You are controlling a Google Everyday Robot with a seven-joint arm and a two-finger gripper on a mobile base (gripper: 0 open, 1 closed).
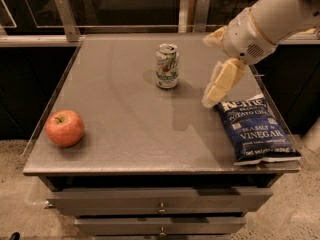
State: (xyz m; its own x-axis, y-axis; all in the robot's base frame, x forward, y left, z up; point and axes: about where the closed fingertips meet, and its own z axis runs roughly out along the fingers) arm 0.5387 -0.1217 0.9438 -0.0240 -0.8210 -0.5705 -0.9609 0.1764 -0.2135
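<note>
My gripper (207,72) hangs over the right part of the grey table (115,114), at the end of a white arm coming in from the upper right. It is open, with one cream finger (221,82) pointing down-left and the other (214,37) higher up. Nothing is held. Its lower fingertip is just above the top left corner of a blue bag of sea salt and vinegar chips (254,128) lying flat. A green and white soda can (167,65) stands upright a short way left of the gripper. A red apple (65,128) rests near the front left edge.
The table has drawers (160,204) below its front edge. Metal posts and a rail (65,16) run along the back, with dark glass behind. The floor shows to the right and left of the table.
</note>
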